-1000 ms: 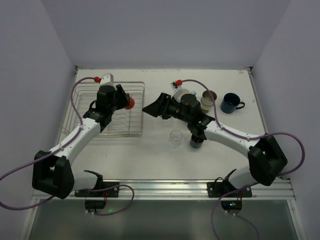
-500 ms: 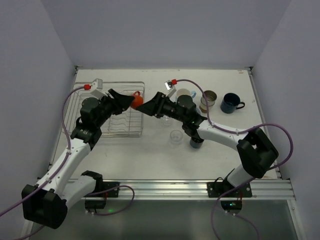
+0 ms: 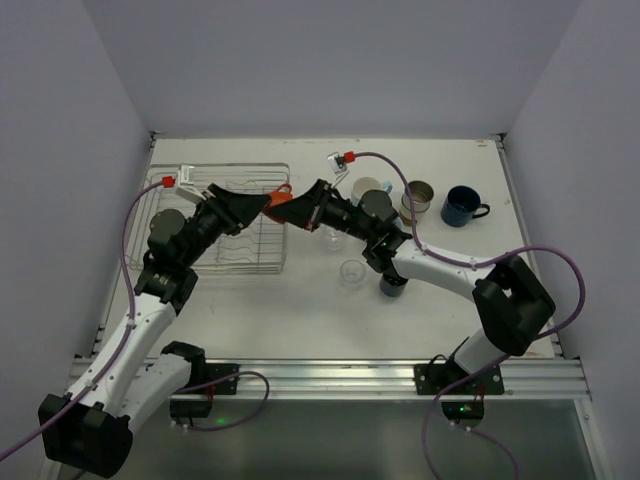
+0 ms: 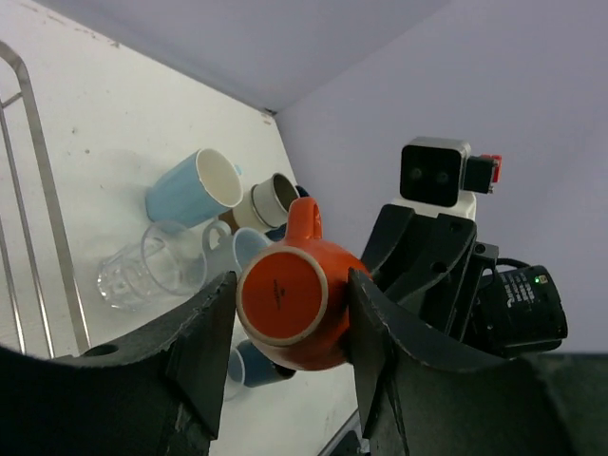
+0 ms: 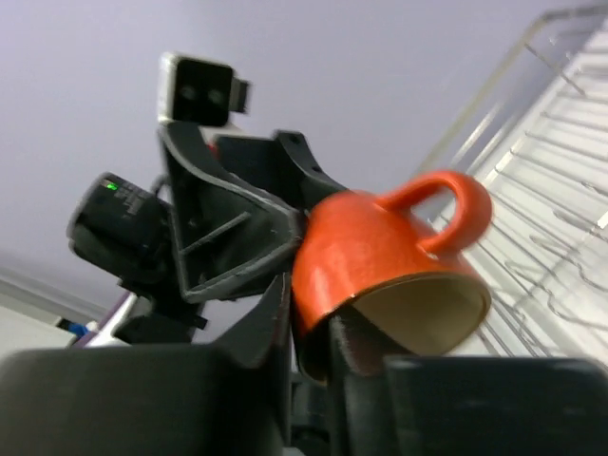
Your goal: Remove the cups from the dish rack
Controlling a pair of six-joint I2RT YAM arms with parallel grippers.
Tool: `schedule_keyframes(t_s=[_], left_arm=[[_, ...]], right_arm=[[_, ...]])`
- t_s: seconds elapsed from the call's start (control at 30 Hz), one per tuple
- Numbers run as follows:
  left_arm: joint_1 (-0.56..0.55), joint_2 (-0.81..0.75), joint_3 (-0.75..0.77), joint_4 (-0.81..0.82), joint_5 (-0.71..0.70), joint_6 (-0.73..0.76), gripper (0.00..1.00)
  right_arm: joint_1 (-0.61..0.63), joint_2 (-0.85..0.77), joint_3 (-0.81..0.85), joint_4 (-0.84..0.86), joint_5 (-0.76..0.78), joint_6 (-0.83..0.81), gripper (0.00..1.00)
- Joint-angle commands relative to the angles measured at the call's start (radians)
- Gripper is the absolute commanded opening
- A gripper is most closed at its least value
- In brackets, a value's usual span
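Observation:
An orange mug (image 3: 279, 198) hangs in the air over the right edge of the dish rack (image 3: 220, 167), held from both sides. My left gripper (image 3: 263, 204) is shut on its body, one finger on each side of the base (image 4: 282, 293). From the right, my right gripper (image 3: 300, 212) is shut on the mug's rim (image 5: 418, 290), one finger inside and one outside. The handle (image 5: 451, 204) points to the back. On the table right of the rack are a light blue mug (image 3: 368, 188), a metallic tumbler (image 3: 417, 200), a navy mug (image 3: 462, 206), a clear glass (image 3: 351, 271) and a dark cup (image 3: 392, 285).
Both arms meet over the middle of the table. A second clear glass (image 4: 142, 271) lies beside the light blue mug (image 4: 195, 185), partly under my right arm in the top view. The rack's wire rim (image 4: 38, 190) runs just left of them.
My left gripper has carried the orange mug up and right, off the rack. My right gripper moved left to meet it and closed on the rim.

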Motion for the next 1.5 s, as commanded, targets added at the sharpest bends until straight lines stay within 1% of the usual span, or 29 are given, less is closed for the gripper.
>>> schedule_keyframes(t_s=[0.0,0.03,0.07,0.1,0.13,0.17,0.2,0.23,0.27,0.3,0.33,0.37,0.4,0.43,0.47,0.5,0.53,0.57,0.6,0.63,0.67,0.7,0.77,0.83,0.9,0.97,1.03,1.17,1.47], left_arm=[[0.007,-0.037,-0.011,0.083,0.073,-0.059,0.05],[0.007,-0.037,-0.008,0.083,0.082,-0.058,0.13],[0.007,-0.038,0.004,0.066,0.085,-0.038,0.27],[0.007,-0.043,0.015,0.048,0.078,-0.018,0.60],[0.007,-0.056,0.040,0.026,0.070,0.028,0.76],[0.007,-0.064,0.053,-0.025,0.062,0.054,0.90],[0.007,-0.075,0.070,-0.056,0.036,0.086,1.00],[0.007,-0.093,0.104,-0.119,0.021,0.152,1.00],[0.007,-0.104,0.122,-0.150,0.010,0.183,1.00],[0.007,-0.115,0.139,-0.185,-0.013,0.220,1.00],[0.007,-0.136,0.173,-0.272,-0.019,0.296,1.00],[0.007,-0.149,0.187,-0.306,-0.027,0.336,1.00],[0.007,-0.164,0.199,-0.346,-0.033,0.384,1.00],[0.007,-0.191,0.219,-0.427,-0.031,0.486,1.00],[0.005,-0.205,0.224,-0.470,-0.030,0.535,1.00],[0.005,-0.222,0.224,-0.516,-0.028,0.585,1.00],[0.005,-0.257,0.212,-0.599,-0.031,0.670,1.00],[-0.004,-0.277,0.196,-0.629,-0.063,0.698,1.00],[-0.018,-0.299,0.175,-0.652,-0.082,0.712,1.00],[-0.036,-0.342,0.129,-0.667,-0.083,0.729,1.00],[-0.039,-0.357,0.109,-0.669,-0.074,0.725,1.00],[-0.044,-0.374,0.088,-0.664,-0.048,0.709,1.00],[-0.048,-0.409,0.029,-0.626,0.023,0.711,1.00],[-0.076,-0.431,-0.027,-0.603,0.016,0.703,1.00],[-0.099,-0.452,-0.092,-0.556,0.019,0.688,1.00],[-0.122,-0.457,-0.080,-0.567,0.038,0.702,1.00],[-0.128,-0.486,-0.087,-0.558,0.029,0.697,1.00],[-0.137,-0.518,-0.092,-0.555,0.018,0.696,1.00],[-0.140,-0.537,-0.097,-0.554,0.002,0.689,1.00]], right_arm=[[0.005,-0.013,-0.008,0.179,-0.003,0.016,0.05],[0.005,-0.020,-0.014,0.185,-0.005,0.016,0.00],[0.005,-0.028,-0.029,0.185,-0.005,0.015,0.00],[0.005,-0.051,-0.035,0.167,-0.005,0.010,0.00],[0.005,-0.066,-0.041,0.150,-0.003,0.002,0.00],[0.005,-0.082,-0.055,0.127,-0.003,-0.023,0.00],[0.005,-0.118,-0.061,0.063,0.000,-0.039,0.00],[0.005,-0.142,-0.067,0.023,0.004,-0.056,0.00],[0.005,-0.165,-0.080,-0.020,0.015,-0.101,0.00],[0.005,-0.218,-0.084,-0.116,0.024,-0.131,0.00],[0.005,-0.249,-0.087,-0.176,0.037,-0.160,0.00],[0.004,-0.284,-0.087,-0.241,0.081,-0.238,0.00],[0.004,-0.321,-0.080,-0.421,0.115,-0.286,0.00],[0.002,-0.393,-0.069,-0.532,0.162,-0.332,0.00],[0.002,-0.428,-0.048,-0.630,0.284,-0.426,0.00],[-0.002,-0.460,-0.034,-0.838,0.355,-0.470,0.00],[-0.014,-0.515,-0.022,-0.944,0.417,-0.497,0.00],[-0.065,-0.543,-0.018,-1.021,0.466,-0.534,0.00],[-0.106,-0.571,-0.023,-1.157,0.481,-0.539,0.00],[-0.204,-0.620,-0.028,-1.216,0.472,-0.548,0.00],[-0.246,-0.643,-0.047,-1.255,0.475,-0.559,0.00],[-0.278,-0.659,-0.057,-1.321,0.538,-0.567,0.00],[-0.358,-0.663,-0.072,-1.390,0.604,-0.587,0.00],[-0.436,-0.642,-0.080,-1.403,0.603,-0.605,0.00],[-0.476,-0.582,-0.087,-1.407,0.600,-0.616,0.00],[-0.519,-0.506,-0.083,-1.409,0.613,-0.633,0.00],[-0.550,-0.455,-0.075,-1.412,0.589,-0.643,0.00],[-0.567,-0.297,-0.069,-1.412,0.546,-0.653,0.00],[-0.571,-0.133,-0.087,-1.360,0.502,-0.650,0.00]])
